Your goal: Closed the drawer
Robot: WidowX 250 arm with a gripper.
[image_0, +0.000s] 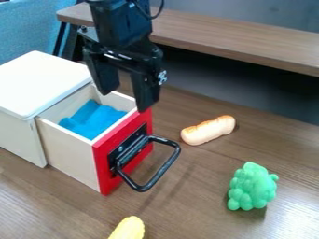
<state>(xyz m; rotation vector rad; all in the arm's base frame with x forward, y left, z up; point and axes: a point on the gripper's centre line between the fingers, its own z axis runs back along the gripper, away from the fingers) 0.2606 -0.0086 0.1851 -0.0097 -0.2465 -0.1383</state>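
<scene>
The drawer is pulled out of the white cabinet, with its red front facing lower right. A black loop handle sticks out from that front. Inside the drawer lies a blue cloth-like thing. My gripper hangs over the drawer's far side, pointing down, open, with a gap between its fingers. One fingertip is by the top corner of the red front; whether it touches cannot be told. The other is over the drawer's far inner side.
On the wooden table, an orange-tan bread-like toy lies right of the drawer. A green bumpy toy stands farther right, and a yellow toy is at the near edge. A raised wooden shelf runs along the back.
</scene>
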